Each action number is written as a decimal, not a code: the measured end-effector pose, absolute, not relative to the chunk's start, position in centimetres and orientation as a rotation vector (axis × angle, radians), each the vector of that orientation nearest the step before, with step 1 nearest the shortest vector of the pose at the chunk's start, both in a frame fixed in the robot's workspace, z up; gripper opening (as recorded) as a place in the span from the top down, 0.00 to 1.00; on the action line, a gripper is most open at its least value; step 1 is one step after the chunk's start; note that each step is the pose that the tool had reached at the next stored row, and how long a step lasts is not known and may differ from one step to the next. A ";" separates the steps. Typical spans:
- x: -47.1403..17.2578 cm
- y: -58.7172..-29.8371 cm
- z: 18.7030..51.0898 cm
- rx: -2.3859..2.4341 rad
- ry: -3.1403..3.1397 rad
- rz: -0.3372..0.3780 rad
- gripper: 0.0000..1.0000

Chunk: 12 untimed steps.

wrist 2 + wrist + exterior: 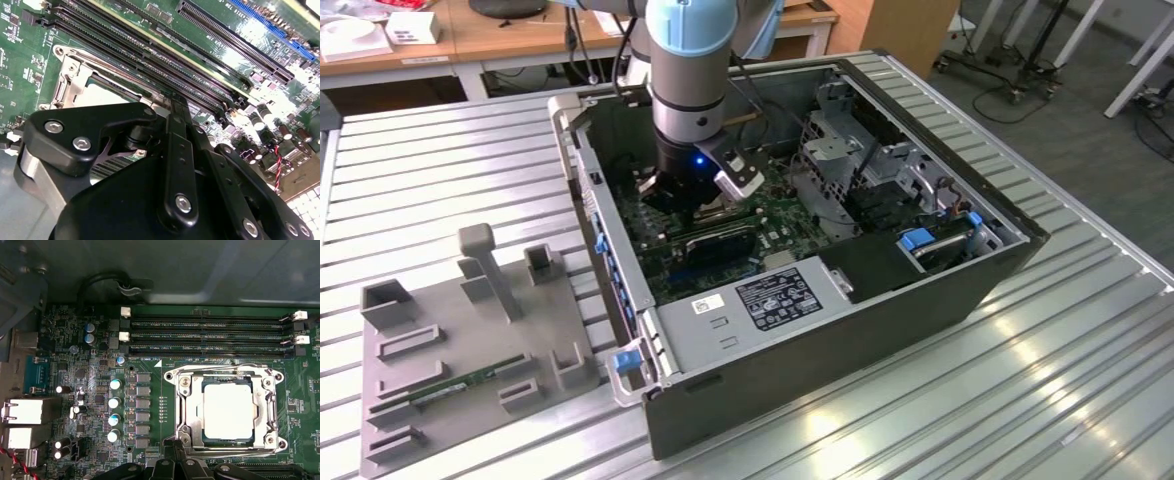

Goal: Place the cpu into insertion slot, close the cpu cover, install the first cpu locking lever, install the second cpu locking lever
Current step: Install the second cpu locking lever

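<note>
Under the closed cpu cover (226, 412), apparently, sits the cpu (228, 411).

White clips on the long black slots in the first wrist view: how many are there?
4. One white clip and a second sit at the memory slots' end nearer the round capacitors; a third and fourth at the opposite end. None seem hidden.
</note>
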<state>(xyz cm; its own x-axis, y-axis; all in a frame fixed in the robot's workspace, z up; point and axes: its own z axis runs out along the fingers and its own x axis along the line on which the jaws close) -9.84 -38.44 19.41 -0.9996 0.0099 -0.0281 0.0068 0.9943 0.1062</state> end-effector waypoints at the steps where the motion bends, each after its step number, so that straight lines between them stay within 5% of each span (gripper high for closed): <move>1: -9.8 -38.4 19.4 0.013 3.109 0.165 0.89; 12: -9.8 -38.4 20.6 0.013 3.108 0.166 0.89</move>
